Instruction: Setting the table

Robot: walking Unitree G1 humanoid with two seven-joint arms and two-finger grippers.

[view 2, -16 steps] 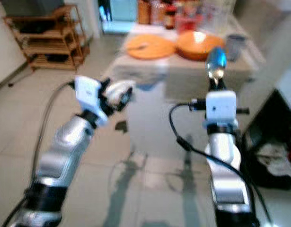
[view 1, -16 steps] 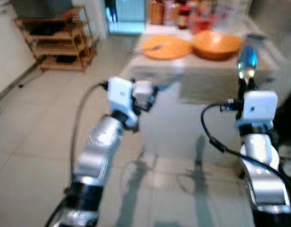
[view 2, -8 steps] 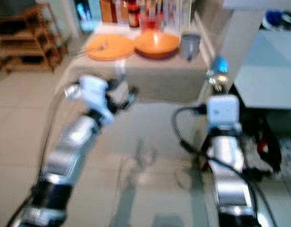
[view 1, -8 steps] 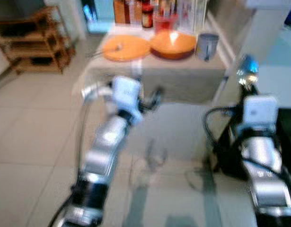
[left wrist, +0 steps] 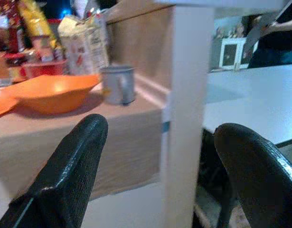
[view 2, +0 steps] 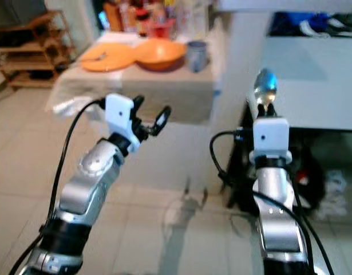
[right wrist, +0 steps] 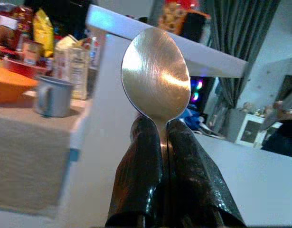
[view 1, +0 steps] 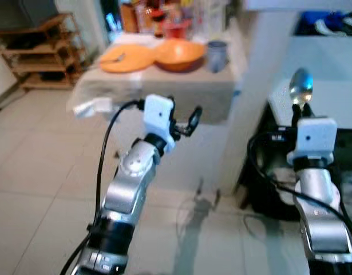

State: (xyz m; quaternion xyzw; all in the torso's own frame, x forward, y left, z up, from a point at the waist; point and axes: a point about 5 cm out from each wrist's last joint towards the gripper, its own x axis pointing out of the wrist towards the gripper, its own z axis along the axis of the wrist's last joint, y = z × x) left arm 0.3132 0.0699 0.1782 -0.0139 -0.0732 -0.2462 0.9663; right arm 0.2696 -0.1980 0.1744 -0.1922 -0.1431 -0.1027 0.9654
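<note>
Steel spoon [view 1: 300, 87] points fwd & slightly up, bowl foremost, handle pinched tight between the two black fingers [right wrist: 138, 180] of the right gripper [view 1: 296, 112]. Right arm is raised w/ forearm reaching fwd, wrist pointing fwd & only slightly up, so the spoon sits ahead of the white wrist block, in front of a pale grey table [view 2: 313, 63] on the robot's right. Left arm is bent at the elbow, forearm angled up & fwd toward centre; left gripper [view 1: 186, 121] is spread wide w/ nothing between its fingers [left wrist: 70, 175], held in the air over the tiled floor [view 1: 32, 172]. Ahead, well apart from both grippers, a small table w/ a beige cloth [view 1: 164, 86] carries an orange plate [view 1: 127, 57], an orange bowl [view 1: 178, 54] just beside it & a grey mug [view 1: 216, 55] near the bowl; bottles & packets [left wrist: 84, 40] behind them, blurred. Wooden rack [view 1: 38, 54] stands far left. White post [left wrist: 186, 114] sits between the cloth table & the grey one.
</note>
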